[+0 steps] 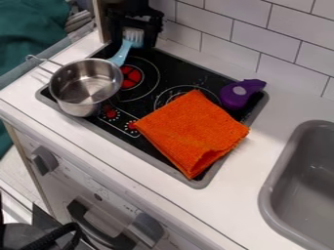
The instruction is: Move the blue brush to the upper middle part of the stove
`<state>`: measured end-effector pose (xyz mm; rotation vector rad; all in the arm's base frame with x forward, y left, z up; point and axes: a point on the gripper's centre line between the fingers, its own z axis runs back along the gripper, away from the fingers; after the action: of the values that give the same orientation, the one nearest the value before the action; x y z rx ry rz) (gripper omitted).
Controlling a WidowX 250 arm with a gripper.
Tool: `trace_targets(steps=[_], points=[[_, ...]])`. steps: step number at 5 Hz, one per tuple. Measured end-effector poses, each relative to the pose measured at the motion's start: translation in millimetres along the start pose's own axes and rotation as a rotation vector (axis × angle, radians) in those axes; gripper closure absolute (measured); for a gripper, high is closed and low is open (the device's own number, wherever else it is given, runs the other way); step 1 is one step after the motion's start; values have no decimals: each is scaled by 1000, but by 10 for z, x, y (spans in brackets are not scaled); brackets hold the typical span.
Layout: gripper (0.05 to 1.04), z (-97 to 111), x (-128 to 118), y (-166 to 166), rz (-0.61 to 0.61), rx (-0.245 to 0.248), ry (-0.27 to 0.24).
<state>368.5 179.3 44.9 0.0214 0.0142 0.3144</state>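
Camera view: blue brush (122,51) spotted at the claw (135,38), grip can't be told!
Stove (173,68) ringed by counter (281,110) below it, tiles (219,22) alongside.

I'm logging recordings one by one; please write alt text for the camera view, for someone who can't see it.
The black tool is at the bristled end of a blue brush at a toy stove's upper left, beside a metal pot. An orange cloth and purple object lie farther right, then a gray sink.

white counter (283,108) | black stove (175,68) | on stove: metal pot (86,87), orange cloth (189,128), purple object (236,95)
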Motion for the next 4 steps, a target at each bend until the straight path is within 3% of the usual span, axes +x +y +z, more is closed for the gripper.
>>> trace_targets(steps=[1, 2, 3, 4], points=[[335, 0, -3, 10, -5, 14, 3], [335, 46, 0, -56, -22, 16, 0], [335, 400, 44, -198, -41, 24, -101], [335, 607, 34, -555, -81, 22, -150]])
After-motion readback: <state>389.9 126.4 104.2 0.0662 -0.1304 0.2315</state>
